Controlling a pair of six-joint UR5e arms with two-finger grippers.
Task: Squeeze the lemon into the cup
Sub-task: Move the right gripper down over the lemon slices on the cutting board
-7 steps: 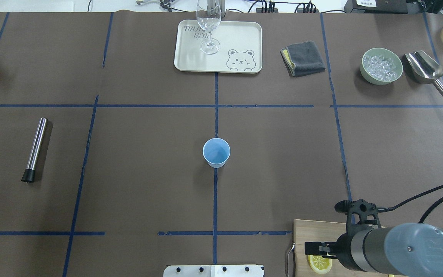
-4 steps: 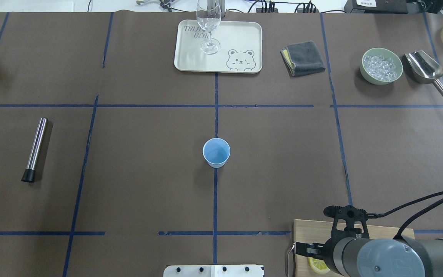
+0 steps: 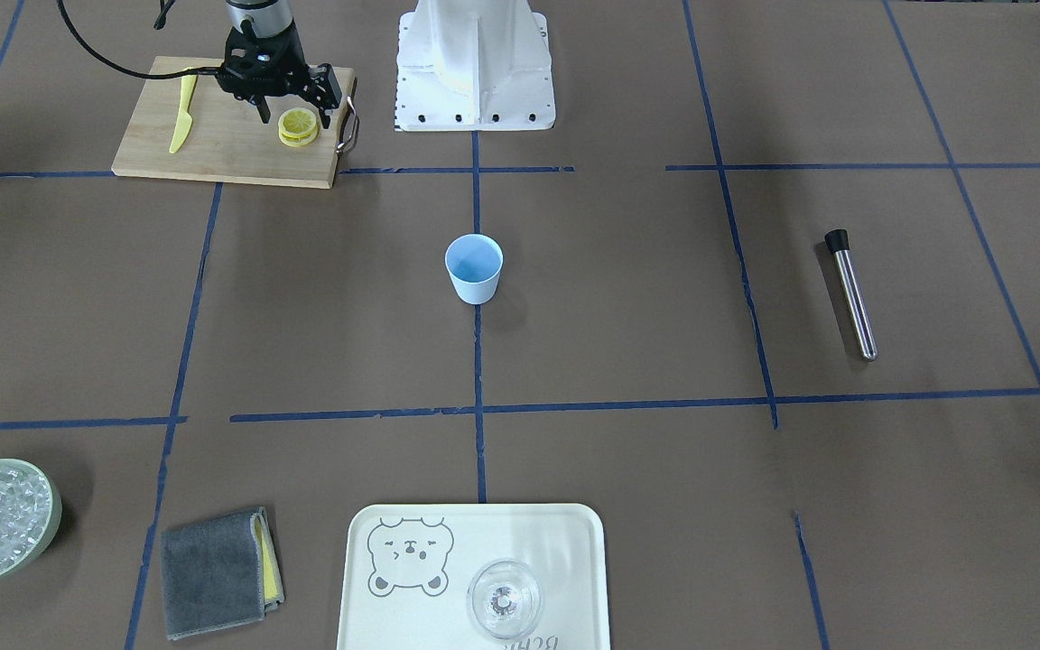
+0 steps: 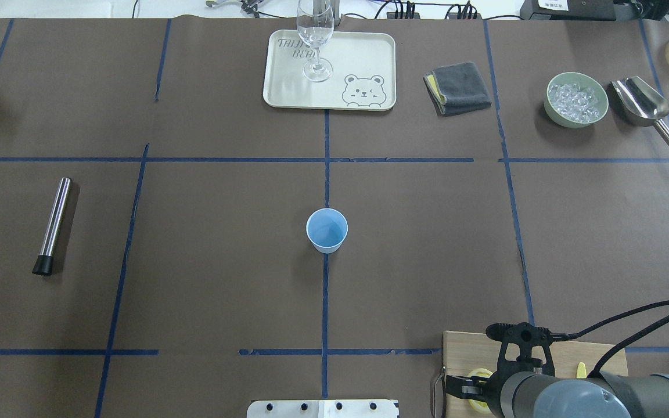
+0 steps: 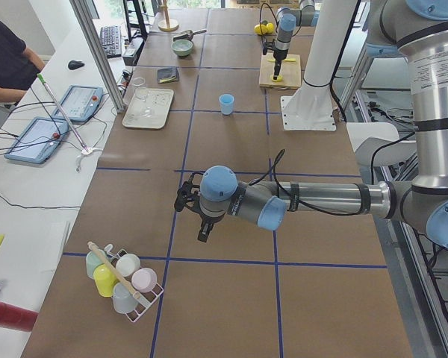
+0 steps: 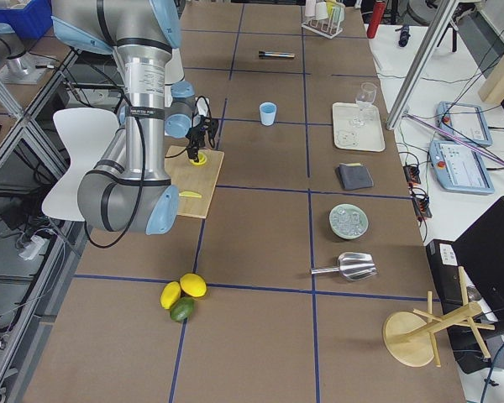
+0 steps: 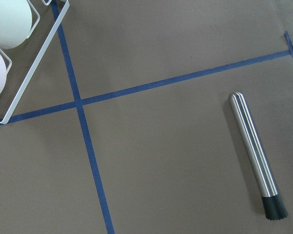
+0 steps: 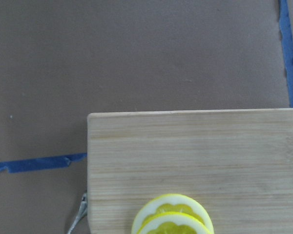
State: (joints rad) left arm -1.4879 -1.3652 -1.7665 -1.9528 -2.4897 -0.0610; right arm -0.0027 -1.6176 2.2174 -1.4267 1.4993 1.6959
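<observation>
Two lemon slices [image 3: 298,125] lie stacked on a wooden cutting board [image 3: 213,149] at the robot's right near edge; they also show in the right wrist view [image 8: 173,218]. My right gripper [image 3: 293,110] is open and hangs just above the slices, one finger on each side, not touching them. In the overhead view the gripper [image 4: 473,388] hides most of the slices [image 4: 477,373]. The light-blue cup [image 4: 327,230] stands upright at the table's centre, far from both grippers. My left gripper [image 5: 201,224] hovers over the table's left end; it is open.
A yellow knife [image 3: 181,113] lies on the board. A steel muddler [image 4: 54,225] lies at the left. A tray [image 4: 363,58] with a wine glass [image 4: 315,40], a grey cloth [image 4: 457,87], an ice bowl [image 4: 576,98] and a scoop [image 4: 642,104] line the far edge.
My right gripper has shifted only slightly above the lemon slices, now covering most of them in the overhead view. The cup has not moved.
</observation>
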